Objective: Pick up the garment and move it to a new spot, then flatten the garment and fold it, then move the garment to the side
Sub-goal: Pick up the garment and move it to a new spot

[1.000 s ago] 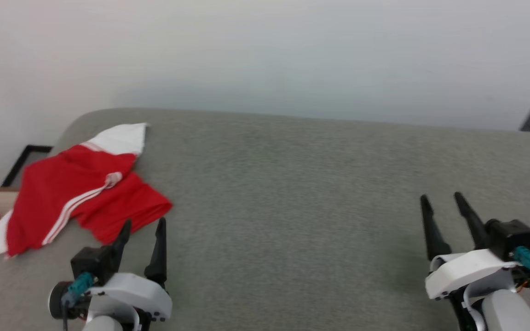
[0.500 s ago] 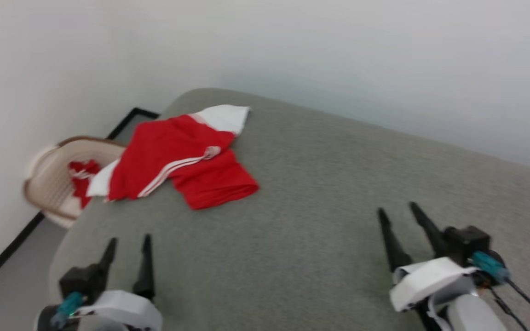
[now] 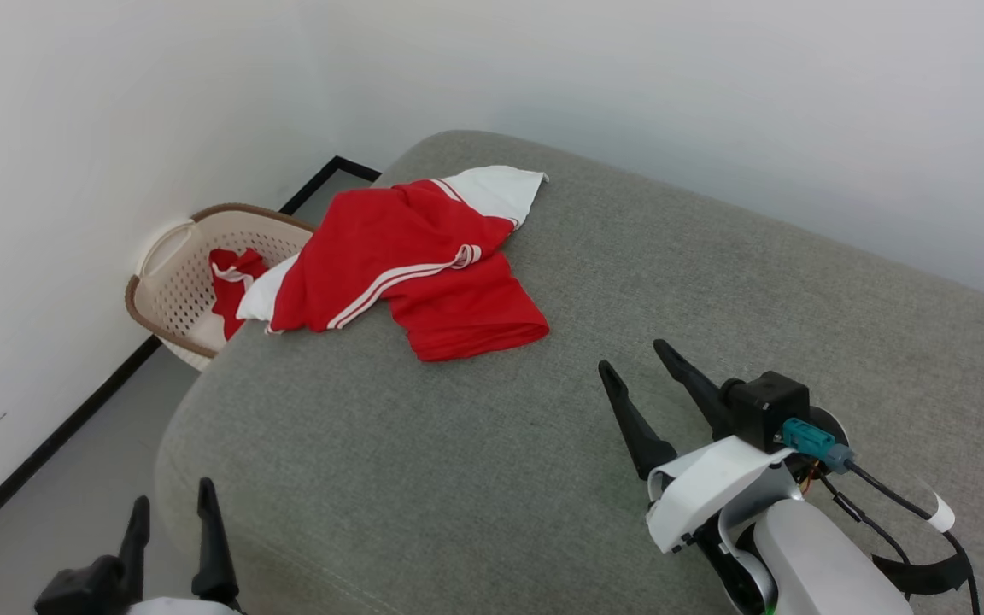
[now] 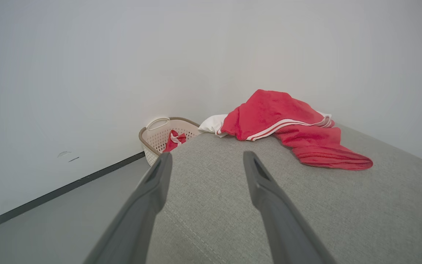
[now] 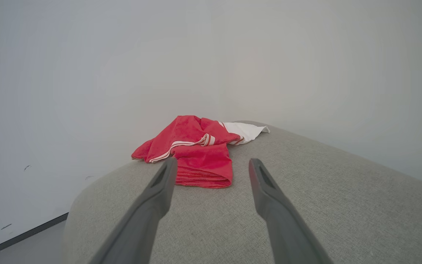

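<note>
The garment (image 3: pixel 424 265) is a bright red shirt with white sleeve ends and white stripes, lying crumpled at the far left corner of the grey cushioned surface (image 3: pixel 714 290); one white sleeve hangs over the edge. It also lies ahead in the left wrist view, garment (image 4: pixel 288 128), and in the right wrist view, garment (image 5: pixel 196 150). My left gripper (image 3: pixel 172 517) is open at the lower left, off the surface's near corner, with nothing between its fingers. My right gripper (image 3: pixel 633 359) is open above the surface, well right of and nearer than the shirt, holding nothing.
A beige laundry basket (image 3: pixel 169 295) with a red and white cloth inside stands on the floor against the wall, left of the surface; it shows too in the left wrist view, basket (image 4: pixel 156 137). White walls meet behind the corner. The grey surface stretches right.
The head camera has swung left, so the shirt and basket now sit more centrally. Both grippers stay open; the left one now shows lower and past the surface's edge.
</note>
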Available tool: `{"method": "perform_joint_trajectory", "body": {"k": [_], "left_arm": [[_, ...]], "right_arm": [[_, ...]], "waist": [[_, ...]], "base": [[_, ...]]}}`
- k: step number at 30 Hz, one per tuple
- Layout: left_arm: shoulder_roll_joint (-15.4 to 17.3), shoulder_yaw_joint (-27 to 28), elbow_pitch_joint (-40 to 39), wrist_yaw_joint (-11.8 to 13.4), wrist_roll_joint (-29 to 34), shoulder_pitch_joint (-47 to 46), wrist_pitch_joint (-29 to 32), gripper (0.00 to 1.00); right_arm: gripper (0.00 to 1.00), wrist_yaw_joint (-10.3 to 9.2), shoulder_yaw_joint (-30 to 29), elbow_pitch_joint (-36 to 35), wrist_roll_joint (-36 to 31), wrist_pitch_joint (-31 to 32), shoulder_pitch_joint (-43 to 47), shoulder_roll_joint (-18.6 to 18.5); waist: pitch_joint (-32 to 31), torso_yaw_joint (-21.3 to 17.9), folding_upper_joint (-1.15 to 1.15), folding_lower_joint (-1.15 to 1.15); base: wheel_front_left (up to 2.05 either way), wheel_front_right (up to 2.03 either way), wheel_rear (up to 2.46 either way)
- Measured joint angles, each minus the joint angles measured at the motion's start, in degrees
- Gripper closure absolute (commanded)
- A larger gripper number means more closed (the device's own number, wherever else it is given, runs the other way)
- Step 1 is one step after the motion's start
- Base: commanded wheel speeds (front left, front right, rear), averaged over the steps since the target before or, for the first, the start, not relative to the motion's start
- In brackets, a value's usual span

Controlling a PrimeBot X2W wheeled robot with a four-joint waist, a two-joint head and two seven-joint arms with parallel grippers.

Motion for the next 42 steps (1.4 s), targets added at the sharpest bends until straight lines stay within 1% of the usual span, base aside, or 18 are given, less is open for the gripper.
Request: {"method": "perform_joint_trajectory", "body": {"k": [2,7,10,13,15,17,18,19,21,22,24,28,30,32,35,40,42], "left_arm": [[-0.15,0.22,-0.11,-0.04,0.00,0.25,0.00,0.00],[0.07,-1.87,2.32,-1.71,0.87,-1.94,0.00,0.00],[2.36,-5.38,5.64,-3.04,2.78,-6.60,0.00,0.00],[4.20,-10.17,10.22,-3.94,4.02,-13.28,1.31,0.00],[5.56,-12.18,12.93,-4.24,3.31,-18.28,2.08,0.00],[7.95,-13.80,15.84,-4.32,2.78,-23.42,2.53,0.00],[8.90,-14.85,17.30,-4.32,1.23,-26.11,3.02,0.00],[10.70,-17.22,20.42,-4.33,-2.56,-31.22,4.19,0.00],[12.84,-20.64,23.82,-4.39,-6.06,-35.89,6.73,0.00],[13.80,-21.74,25.37,-4.39,-8.84,-37.77,8.05,0.00],[16.05,-23.96,28.80,-4.39,-14.29,-41.13,11.72,0.00],[22.06,-29.09,33.55,-4.39,-21.61,-45.69,18.63,0.00],[24.35,-30.89,35.61,-4.41,-25.17,-46.65,21.75,0.00],[26.70,-33.18,37.00,-4.43,-27.93,-47.68,25.90,0.00],[29.59,-36.21,38.28,-4.46,-31.09,-48.63,30.56,0.00],[34.28,-38.13,41.08,-4.47,-35.55,-51.11,35.21,0.00],[35.10,-38.85,42.66,-4.46,-36.94,-51.49,37.39,0.00]], "right_arm": [[0.00,0.00,0.57,0.15,0.34,0.00,-0.01,-0.10],[0.00,0.00,-0.20,-0.14,0.59,0.00,0.50,-0.57],[0.00,0.00,-1.89,-0.88,0.19,0.00,2.03,-0.96],[0.00,0.00,-4.71,-2.23,-0.74,0.00,4.00,-1.44],[0.00,-0.01,-5.15,-3.05,-1.92,0.00,4.44,-1.59],[0.00,0.00,-5.27,-3.90,-2.90,0.00,4.12,-1.62],[0.00,0.00,-5.28,-4.26,-3.37,0.00,3.73,-1.70],[0.00,0.00,-5.41,-4.99,-3.92,0.00,2.63,-1.74],[0.00,0.00,-5.73,-5.73,-4.42,0.00,1.32,-1.91],[0.00,0.00,-5.87,-6.14,-4.60,0.00,0.83,-1.92],[0.00,0.00,-6.05,-6.70,-4.87,0.00,0.37,-1.72],[0.00,0.00,-6.26,-7.58,-4.99,0.00,0.16,-1.20],[0.00,0.00,-6.27,-7.83,-5.12,0.00,0.07,-1.05],[0.00,0.00,-6.34,-8.25,-5.24,0.00,-0.11,-0.87],[0.00,0.00,-6.41,-8.75,-5.32,0.00,-0.53,-0.67],[0.00,0.00,-6.08,-10.20,-5.98,0.00,-1.50,-0.60],[0.00,0.00,-6.11,-10.83,-6.45,-0.01,-2.14,-0.56]], "waist": [[0.03,-0.06,0.00,0.00],[0.08,-0.66,0.00,0.00],[0.19,-1.19,0.00,0.00],[0.55,-1.78,0.00,0.00],[0.94,-2.33,0.00,0.00],[1.33,-3.26,0.00,0.00],[1.60,-3.80,0.00,0.00],[2.40,-4.96,0.00,0.00],[3.46,-6.22,0.00,0.00],[4.03,-6.96,0.00,0.00],[5.20,-8.74,0.00,0.00],[7.67,-13.22,0.00,0.00],[8.86,-15.63,0.00,0.00],[9.98,-17.93,0.00,0.00],[11.64,-21.16,0.00,0.00],[15.16,-25.44,0.00,0.00],[16.92,-26.77,0.00,0.00]], "base": [[0.00,0.00,0.00],[0.00,0.00,0.00],[0.00,0.00,0.00],[0.00,0.00,0.00],[0.00,0.00,0.00],[0.00,0.00,0.00],[0.00,0.00,0.00],[0.00,0.00,0.00],[0.00,0.00,0.00],[0.00,0.00,0.00],[0.00,0.00,0.00],[0.00,0.00,0.00],[0.00,0.00,0.00],[0.00,0.00,0.00],[0.00,0.00,0.00],[0.00,0.00,0.00],[0.00,0.00,0.00]]}}
